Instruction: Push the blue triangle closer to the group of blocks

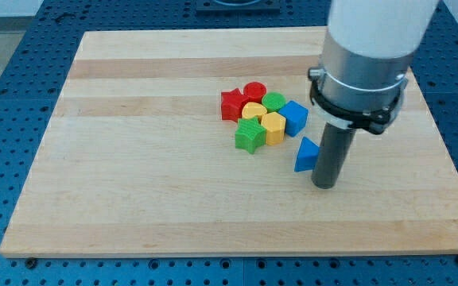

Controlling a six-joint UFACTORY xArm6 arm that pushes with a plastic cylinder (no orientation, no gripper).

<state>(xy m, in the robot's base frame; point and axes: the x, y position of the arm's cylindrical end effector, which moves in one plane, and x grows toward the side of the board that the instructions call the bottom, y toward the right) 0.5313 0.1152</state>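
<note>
The blue triangle [305,155] lies on the wooden board [133,159], just below and right of the group of blocks. My tip [324,184] rests on the board against the triangle's right side, slightly lower. The group holds a red star [232,105], a red round block [254,91], a green round block [274,101], a blue cube [294,117], a yellow heart-like block [252,110], a yellow block [273,126] and a green star [249,137]. A small gap lies between the triangle and the blue cube.
The board sits on a blue perforated table [6,71]. The arm's wide grey and white body [364,56] hangs over the board's right part and hides some of it.
</note>
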